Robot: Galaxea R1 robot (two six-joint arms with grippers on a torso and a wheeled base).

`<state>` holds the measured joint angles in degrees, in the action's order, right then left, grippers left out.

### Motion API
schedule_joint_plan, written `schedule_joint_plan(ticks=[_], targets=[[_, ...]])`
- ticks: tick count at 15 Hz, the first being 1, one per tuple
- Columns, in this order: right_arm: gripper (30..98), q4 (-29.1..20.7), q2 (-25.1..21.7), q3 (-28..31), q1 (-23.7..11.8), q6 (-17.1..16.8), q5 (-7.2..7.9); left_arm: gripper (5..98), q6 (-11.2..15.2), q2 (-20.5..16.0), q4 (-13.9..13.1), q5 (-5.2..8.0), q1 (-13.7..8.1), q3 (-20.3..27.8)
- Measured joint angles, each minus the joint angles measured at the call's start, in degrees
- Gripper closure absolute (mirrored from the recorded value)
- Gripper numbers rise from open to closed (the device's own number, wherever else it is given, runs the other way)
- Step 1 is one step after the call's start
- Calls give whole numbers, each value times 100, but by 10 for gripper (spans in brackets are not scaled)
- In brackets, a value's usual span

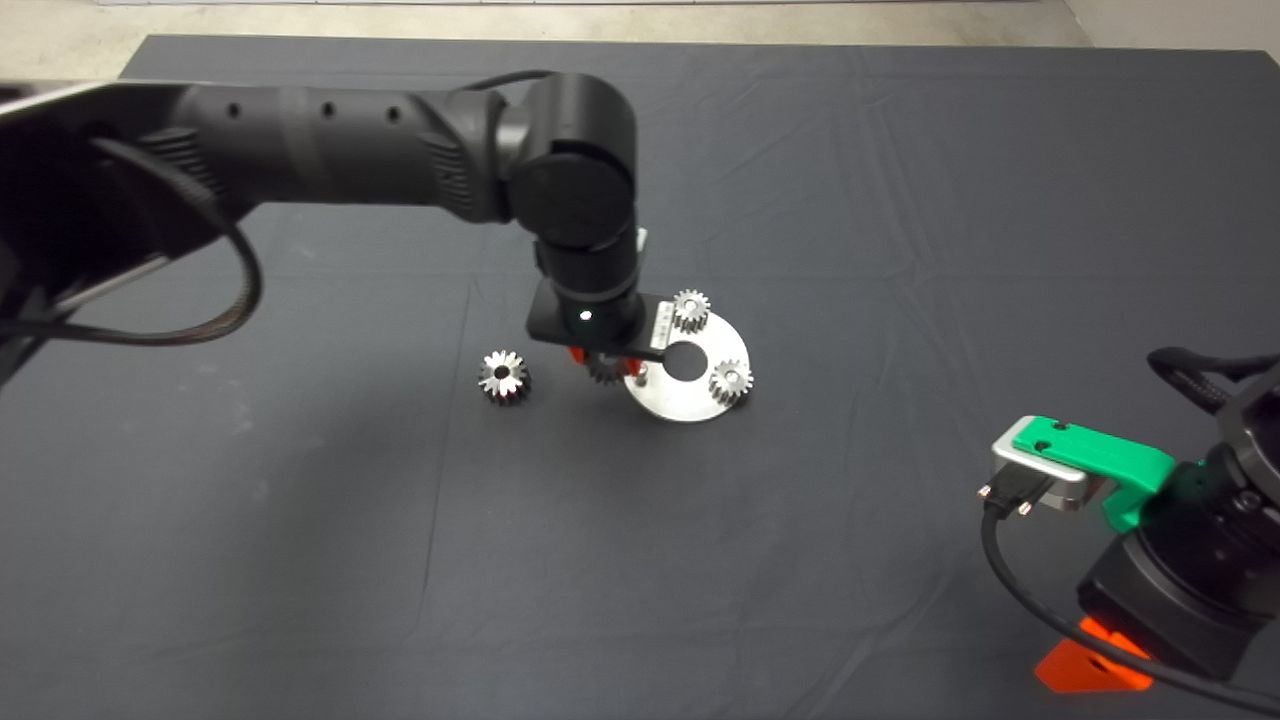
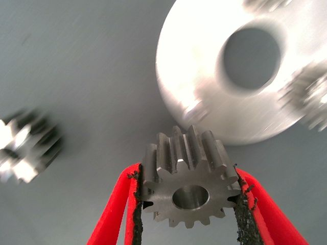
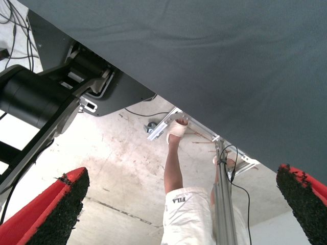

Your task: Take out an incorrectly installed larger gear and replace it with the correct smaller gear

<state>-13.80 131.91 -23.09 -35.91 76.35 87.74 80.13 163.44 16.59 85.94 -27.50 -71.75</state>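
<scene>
The smaller gear (image 2: 190,190), pale and fine-toothed, is clamped between the red fingers of my left gripper (image 2: 189,173). It hangs just off the rim of a round silver plate (image 2: 199,87) that has a big centre hole. In the head view the left gripper (image 1: 603,368) is at the plate's left edge, beside a bare peg (image 1: 640,373). The larger gear (image 1: 503,376), star-toothed and shiny, lies on the mat to the left, clear of the plate; it also shows as the blurred larger gear (image 2: 28,148) in the left wrist view. My right gripper (image 1: 1090,665) is parked at the lower right, open and empty.
Two other small gears (image 1: 690,310) (image 1: 730,380) sit on the plate (image 1: 690,405). The right wrist view shows the mat's edge (image 3: 214,76), the floor beyond it and a person's leg (image 3: 173,163) upside down.
</scene>
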Motion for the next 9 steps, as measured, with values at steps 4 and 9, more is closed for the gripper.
schedule_joint_plan(ticks=[4,9], targets=[[316,2,0,0,0,0,5,682,-59,135,16,16,162,-753],[316,0,0,0,0,0,0,682,-182,231,18,50,284,-1066]])
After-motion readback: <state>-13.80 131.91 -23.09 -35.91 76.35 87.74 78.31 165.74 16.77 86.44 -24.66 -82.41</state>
